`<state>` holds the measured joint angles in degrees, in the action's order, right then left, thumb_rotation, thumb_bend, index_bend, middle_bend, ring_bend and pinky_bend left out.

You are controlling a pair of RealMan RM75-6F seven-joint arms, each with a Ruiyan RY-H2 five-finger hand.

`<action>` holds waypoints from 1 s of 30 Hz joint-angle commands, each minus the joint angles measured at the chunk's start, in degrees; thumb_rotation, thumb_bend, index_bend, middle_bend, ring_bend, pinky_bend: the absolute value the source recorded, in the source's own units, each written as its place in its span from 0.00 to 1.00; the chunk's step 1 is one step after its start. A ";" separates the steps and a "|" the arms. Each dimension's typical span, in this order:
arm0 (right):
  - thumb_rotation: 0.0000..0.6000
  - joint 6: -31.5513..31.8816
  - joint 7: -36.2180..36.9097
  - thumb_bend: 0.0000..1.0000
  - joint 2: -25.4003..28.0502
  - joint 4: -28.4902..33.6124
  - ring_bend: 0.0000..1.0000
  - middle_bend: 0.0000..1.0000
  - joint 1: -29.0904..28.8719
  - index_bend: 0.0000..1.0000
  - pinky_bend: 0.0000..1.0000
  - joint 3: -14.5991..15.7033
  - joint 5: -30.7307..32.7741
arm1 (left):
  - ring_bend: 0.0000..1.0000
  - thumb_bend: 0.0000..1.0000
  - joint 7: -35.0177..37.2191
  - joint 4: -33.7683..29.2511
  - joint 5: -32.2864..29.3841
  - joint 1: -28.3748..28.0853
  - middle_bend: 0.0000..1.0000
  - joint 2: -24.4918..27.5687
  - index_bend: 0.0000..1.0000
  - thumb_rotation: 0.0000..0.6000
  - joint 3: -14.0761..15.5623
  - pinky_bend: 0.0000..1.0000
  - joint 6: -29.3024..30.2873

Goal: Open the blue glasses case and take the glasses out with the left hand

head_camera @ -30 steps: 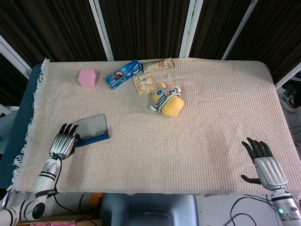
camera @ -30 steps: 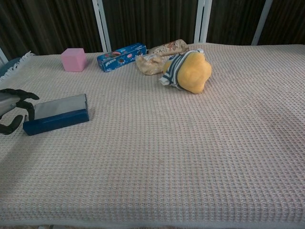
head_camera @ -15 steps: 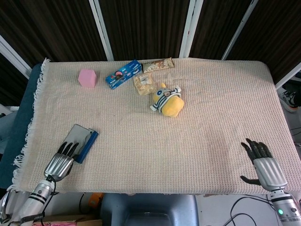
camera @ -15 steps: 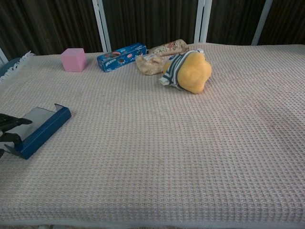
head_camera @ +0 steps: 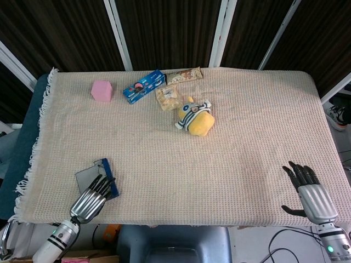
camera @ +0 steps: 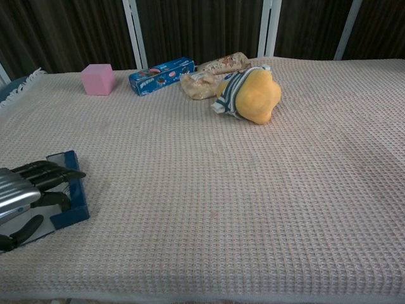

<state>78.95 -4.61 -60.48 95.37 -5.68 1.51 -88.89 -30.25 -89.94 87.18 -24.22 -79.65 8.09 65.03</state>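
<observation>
Blue glasses case (head_camera: pixel 98 176) lies on the table cloth (head_camera: pixel 219 142) directly under the fingertips (camera: pixel 63 174) of the left hand (head_camera: pixel 91 198), fingers extended and resting on it without gripping, while the right hand (head_camera: pixel 308 193) lies well apart, fingers spread, holding nothing.

Each robot hand (head_camera: pixel 90 200) has silver back, black fingers.

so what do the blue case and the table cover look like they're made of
Case: looks like a rigid shell with a smooth blue finish, probably plastic or faux leather; straight edges, a flat grey panel showing beside the blue edge. Cover: woven fabric, likely cotton; a waffle-grid texture, matte beige-pink, with a loose white fringe on its left edge.
</observation>
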 commanded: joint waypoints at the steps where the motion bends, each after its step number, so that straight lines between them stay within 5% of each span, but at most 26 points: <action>1: 1.00 0.58 1.21 0.19 0.51 -0.14 0.00 0.00 0.25 0.00 0.00 -0.08 -0.18 | 0.00 0.66 -1.69 -1.33 -0.93 -1.57 0.00 -1.63 0.27 1.00 -1.70 0.00 -2.26; 9: 1.00 0.85 2.81 0.19 1.13 -0.50 0.00 0.00 0.31 0.00 0.00 -0.23 -0.33 | 0.00 0.65 -5.36 -0.68 -6.09 -3.99 0.00 -5.64 0.11 1.00 -6.30 0.00 -5.40; 23: 1.00 1.37 3.19 0.19 1.32 -0.75 0.00 0.00 0.62 0.00 0.00 -0.52 -0.10 | 0.00 0.65 -5.37 5.58 -13.77 -7.45 0.00 -10.47 0.03 1.00 -12.33 0.00 -7.54; 30: 1.00 1.42 3.33 0.19 1.36 -0.82 0.00 0.00 0.65 0.00 0.00 -0.67 0.02 | 0.00 0.63 -3.36 3.10 -13.34 -7.44 0.00 -8.45 0.02 1.00 -11.90 0.00 -6.70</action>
<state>80.37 -1.28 -59.12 94.56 -5.04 0.85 -88.87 -34.36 -85.64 72.97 -31.82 -89.05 -4.27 57.78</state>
